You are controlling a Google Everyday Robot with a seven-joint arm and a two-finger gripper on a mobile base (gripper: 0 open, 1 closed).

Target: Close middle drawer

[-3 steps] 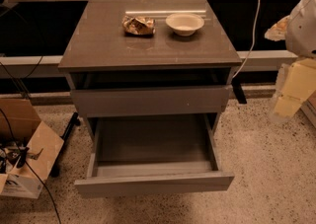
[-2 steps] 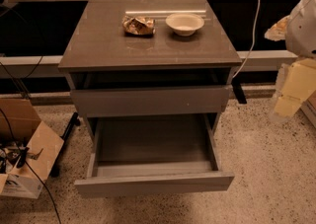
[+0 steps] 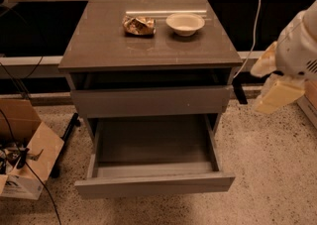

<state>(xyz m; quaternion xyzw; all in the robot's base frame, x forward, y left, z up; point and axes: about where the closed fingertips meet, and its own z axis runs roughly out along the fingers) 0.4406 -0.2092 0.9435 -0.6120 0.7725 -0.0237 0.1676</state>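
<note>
- Drawer open: the middle drawer (image 3: 153, 144) stands pulled far out below the desk (image 3: 99, 45) top, grey inside showing, flat front panel toward the camera.
- The tool (image 3: 280, 95) hangs at the right edge of view, well apart from the drawer, above and to its right; it is open, but just how far, and whether it is moving, cannot be told.
- The panel runs left to right, so the closing push likely goes straight back, once the tool drops in front of it.

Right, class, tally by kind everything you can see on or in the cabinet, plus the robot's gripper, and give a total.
1 bowl, on the cabinet top.
1 crumpled wrapper, beside the bowl.
2 drawers showing: upper drawer and middle drawer, pulled out.
1 gripper, off to the right of the drawers.
Total: 5.
</note>
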